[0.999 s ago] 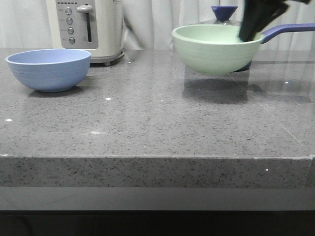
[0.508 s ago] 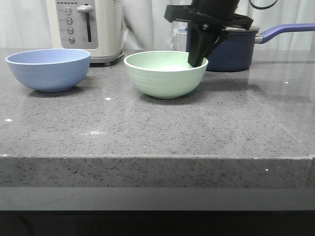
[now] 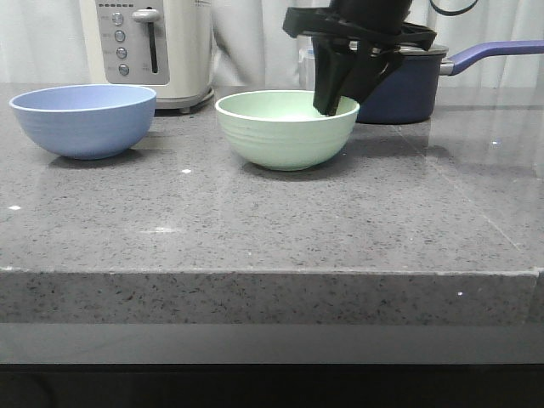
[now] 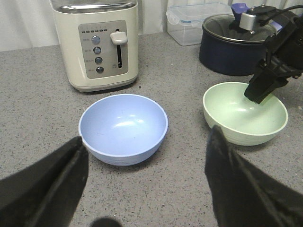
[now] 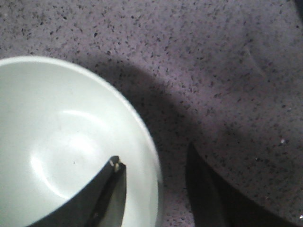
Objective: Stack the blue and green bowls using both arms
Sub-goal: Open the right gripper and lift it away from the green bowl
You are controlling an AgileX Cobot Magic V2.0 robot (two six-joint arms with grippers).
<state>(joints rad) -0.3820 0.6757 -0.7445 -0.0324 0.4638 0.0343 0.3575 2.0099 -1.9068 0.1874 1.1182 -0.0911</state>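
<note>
Front view: green bowl [image 3: 286,129] sits flat on grey speckled counter [image 3: 272,221], centre of frame, a bit above mid-height. Blue bowl [image 3: 83,120] at left edge, also upright on counter, well apart from green one; nothing betw. them.

R gripper [image 3: 334,106] comes down from top of frame over green bowl's right rim. R wrist view: one finger [image 5: 102,189] inside bowl, the other outside over counter, rim wall betw. them w/ visible gaps both sides. So jaws spread, straddling rim, not clamping anything. Bowl interior whitish, nothing in it besides the finger.

L gripper [image 4: 144,189]: only seen in L wrist view, two dark fingers at lower left and lower right corners, spread wide, nothing betw. them. Blue bowl [image 4: 123,128] lies centre of that frame, beyond the fingers; green bowl [image 4: 245,112] at right w/ R gripper [image 4: 261,92] on its rim.

Surroundings: cream toaster [image 3: 149,51] upper left in front view, just behind blue bowl. Dark navy saucepan [image 3: 406,83] w/ lid and long blue handle, upper right, directly behind green bowl and R arm; near, can't tell if touching. Clear lidded container [image 4: 196,22] beside saucepan, top of L wrist frame. White curtain [image 3: 263,38] along back.
</note>
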